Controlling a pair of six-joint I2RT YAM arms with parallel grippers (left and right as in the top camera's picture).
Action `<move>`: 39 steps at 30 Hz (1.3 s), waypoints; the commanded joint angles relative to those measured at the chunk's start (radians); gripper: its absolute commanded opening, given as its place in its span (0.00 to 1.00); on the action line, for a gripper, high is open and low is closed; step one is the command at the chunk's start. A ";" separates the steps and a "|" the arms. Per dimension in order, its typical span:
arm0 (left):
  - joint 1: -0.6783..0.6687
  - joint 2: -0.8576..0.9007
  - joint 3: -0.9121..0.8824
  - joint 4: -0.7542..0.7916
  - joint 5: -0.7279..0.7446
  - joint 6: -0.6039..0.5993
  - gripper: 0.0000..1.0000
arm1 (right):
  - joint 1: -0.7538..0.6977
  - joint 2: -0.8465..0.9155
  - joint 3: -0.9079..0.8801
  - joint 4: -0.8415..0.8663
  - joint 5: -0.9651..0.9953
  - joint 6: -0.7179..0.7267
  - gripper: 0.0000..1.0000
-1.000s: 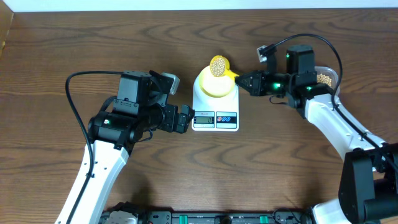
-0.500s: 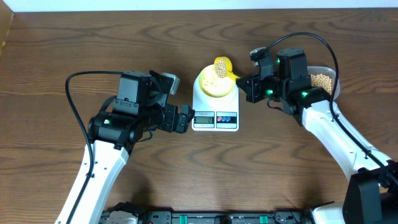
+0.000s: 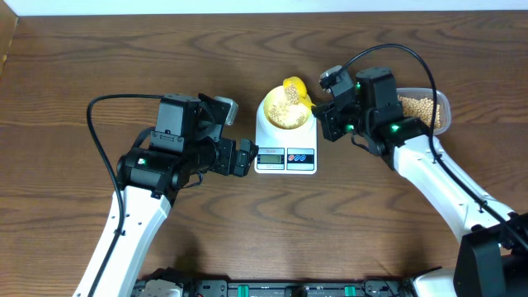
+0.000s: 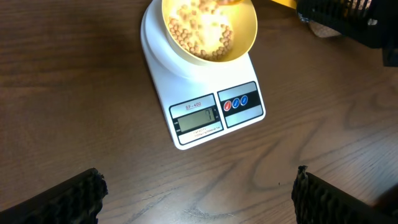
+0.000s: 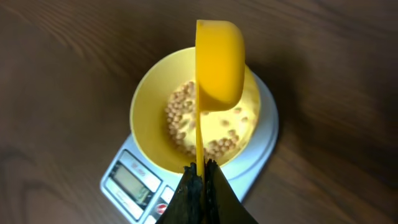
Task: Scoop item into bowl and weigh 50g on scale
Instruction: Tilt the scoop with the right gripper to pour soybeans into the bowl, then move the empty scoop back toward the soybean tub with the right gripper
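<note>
The pale yellow bowl [image 3: 285, 110] sits on the white scale [image 3: 285, 152] and holds tan beans [image 4: 200, 32]. My right gripper [image 3: 328, 113] is shut on the handle of a bright yellow scoop [image 5: 218, 59], which is tipped on its side over the bowl [image 5: 149, 109], with beans [image 5: 186, 115] below it. The scale's display [image 4: 195, 118] faces my left wrist camera. My left gripper [image 3: 244, 157] is open and empty, just left of the scale; its fingers [image 4: 199, 196] frame bare table in front of the scale [image 4: 214, 115].
A clear plastic tub [image 3: 425, 106] holding more beans stands behind my right arm at the right. The table's far edge runs along the top of the overhead view. Black hardware lines the table's near edge.
My right gripper has moved left and rolled the scoop from level to tipped over the bowl; beans have gone from scoop into bowl. The left arm has not moved.
</note>
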 commanded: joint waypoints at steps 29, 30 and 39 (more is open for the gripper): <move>0.003 0.000 0.001 0.001 -0.013 0.010 0.98 | -0.016 -0.232 0.006 -0.016 0.189 0.121 0.01; 0.003 0.000 0.001 0.000 -0.013 0.010 0.98 | -0.067 -0.261 0.006 -0.058 0.195 0.120 0.01; 0.003 0.000 0.001 0.001 -0.013 0.010 0.98 | -0.456 -0.287 0.006 -0.385 0.304 0.172 0.01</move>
